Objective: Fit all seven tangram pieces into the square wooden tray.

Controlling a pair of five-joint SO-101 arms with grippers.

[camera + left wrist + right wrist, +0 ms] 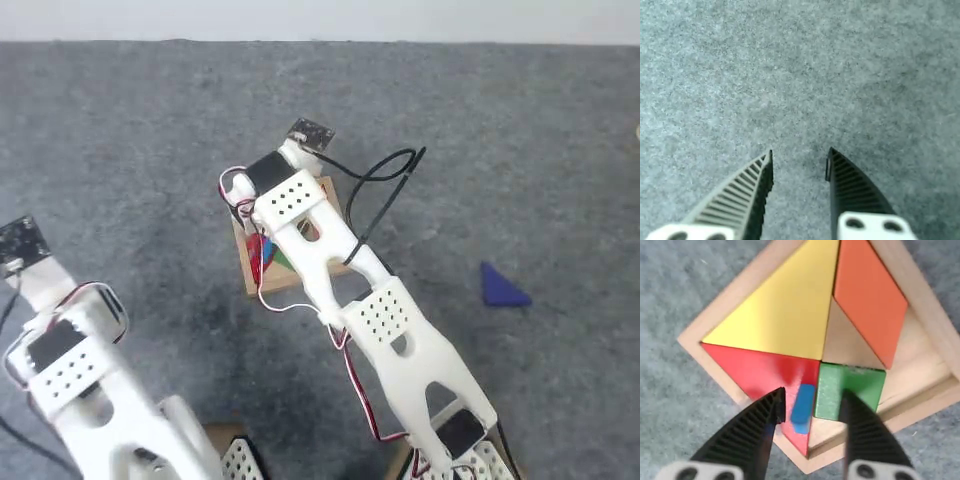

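The square wooden tray (715,315) holds a large yellow triangle (785,305), an orange parallelogram (867,295), a red triangle (765,370) and a green square (850,390). A small blue piece (802,407) sits edge-up in the seam between red and green. My right gripper (812,402) hangs open just above it, one finger on each side and neither touching. A triangular patch of bare wood (847,347) shows beside the parallelogram. In the high view the right arm (300,215) covers most of the tray (262,282). My left gripper (800,159) is open over bare carpet.
A blue triangle (502,287) lies loose on the grey carpet to the right of the tray. The left arm (70,360) stands at the lower left, well away from the tray. The carpet ends at a pale wall along the far edge.
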